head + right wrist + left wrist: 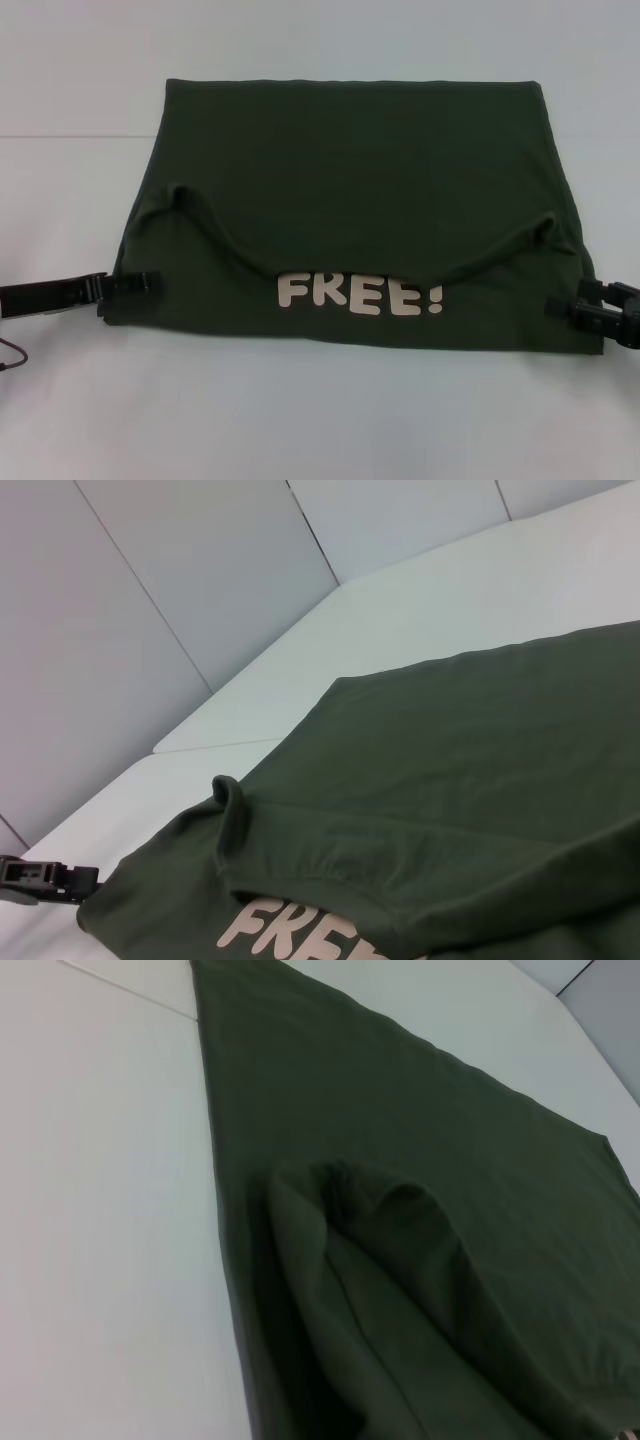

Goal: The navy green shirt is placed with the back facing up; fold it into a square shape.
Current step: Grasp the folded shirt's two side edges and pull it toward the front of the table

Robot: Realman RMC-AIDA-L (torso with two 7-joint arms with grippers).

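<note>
The navy green shirt (350,170) lies flat on the white table (320,420), folded into a wide band. Its upper layer is turned over towards me and its edge sags in a curve. Below that edge the white "FREE!" print (358,295) shows on the near strip. My left gripper (135,285) lies at the shirt's near left corner, touching the cloth edge. My right gripper (570,306) sits at the near right corner. The right wrist view shows the print (290,932) and, farther off, the left gripper (55,878) at the corner. Green cloth (400,1260) and bare white tabletop fill the left wrist view.
Bare white tabletop runs along the near side and to the left of the shirt (100,1210). A seam in the table surface (70,135) runs under the shirt. Grey wall panels (150,600) stand beyond the table's far edge.
</note>
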